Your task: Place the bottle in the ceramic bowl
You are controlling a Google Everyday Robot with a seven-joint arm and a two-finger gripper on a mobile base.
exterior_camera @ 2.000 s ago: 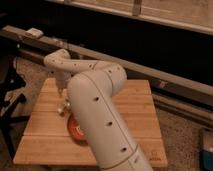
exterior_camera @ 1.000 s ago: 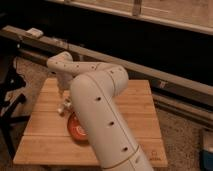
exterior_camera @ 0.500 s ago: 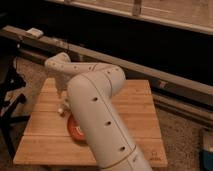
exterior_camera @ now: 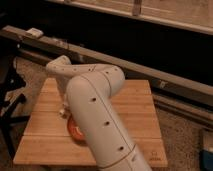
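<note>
Because the white robot arm (exterior_camera: 95, 115) fills the foreground, only a sliver of the ceramic bowl (exterior_camera: 74, 131) is seen. It is orange-red, round, and set on a wooden table (exterior_camera: 140, 112). 1 gripper (exterior_camera: 63, 111) is carried at the arm's far end, just beside the bowl's rim and low over the tabletop. It is mostly hidden by the arm, so whether it is clenched or released cannot be told. The bottle is not made out as a separate thing. A small pale patch at the gripper, next to the bowl's rim, may be it, but that can't be confirmed. Something small and pale is seen in the visible part of the bowl.

Step, as judged: the carry/placing stage, w/ the bottle prob. held beside the bowl & not yet inside. Next move, as judged: the gripper would need to be brought over the bowl's middle, lowered, then the bottle let go gently so it isn't knocked off the shallow rim.

Surface: light slatted boards, stretching well away from the bowl to either side. Room: dim. Behind the bowl, beyond the table, a long dark rail (exterior_camera: 150, 70) is run diagonally. Speckled floor (exterior_camera: 185, 127) is seen past the table edge farthest from the bowl, & black stand legs (exterior_camera: 10, 102) off the edge nearest it.
</note>
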